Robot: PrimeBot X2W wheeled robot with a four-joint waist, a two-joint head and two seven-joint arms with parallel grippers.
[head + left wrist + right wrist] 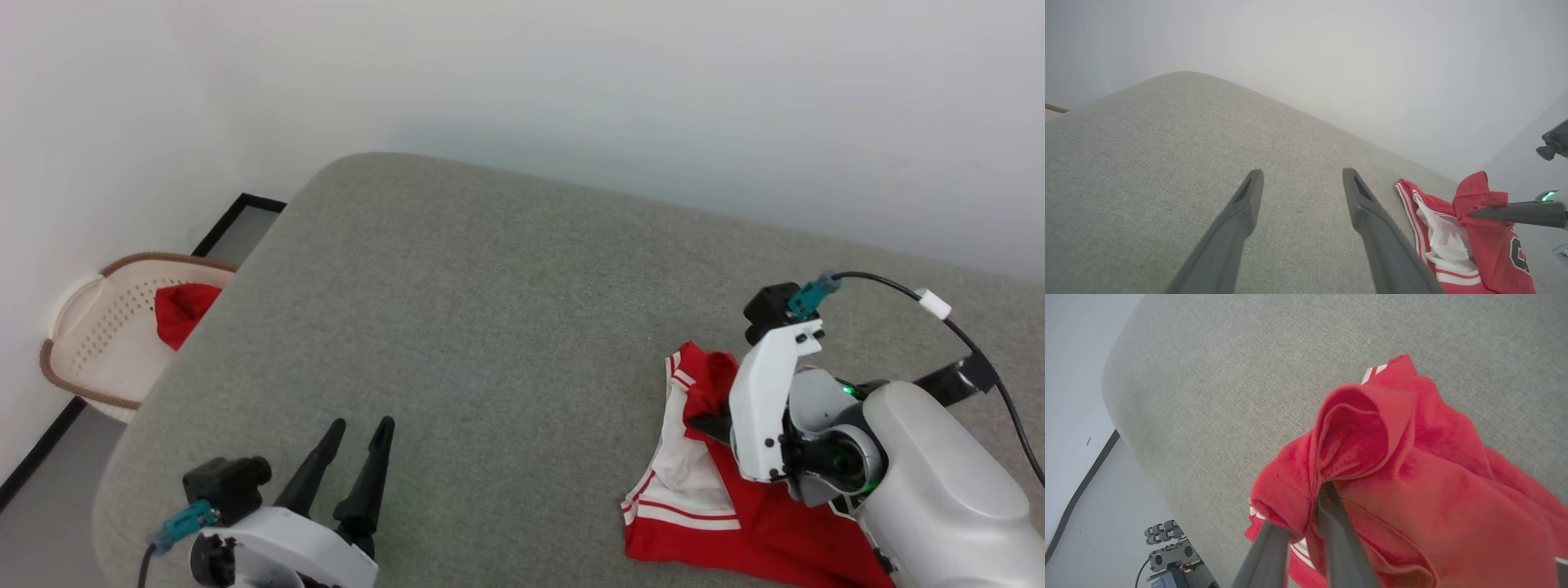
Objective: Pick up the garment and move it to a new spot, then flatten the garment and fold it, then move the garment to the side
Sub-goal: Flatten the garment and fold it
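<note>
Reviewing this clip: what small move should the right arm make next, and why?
Probably lift the right gripper slightly and carry it toward the middle of the cushion. Its fingers are pinched on a raised fold of the garment, whose rest lies crumpled near the cushion edge; the left gripper hovers open, apart from it.

Shirt [759, 531]: red, white sleeve, red-and-white striped trim, bit of black print. Cushion [490, 310]: grey, fine woven fleck. Basket [106, 335]: cream, pattern of small holes, brown rim. Cloth [184, 310]: plain red. Wall [571, 82]: white. Floor [49, 531]: grey, with black skirting [33, 459]. Left gripper [361, 422]: 2 black fingers, white body. Right gripper [1304, 502]: dark grey fingers. Plug [812, 296]: teal. Cable [878, 278]: black, with white tag [933, 304].
</note>
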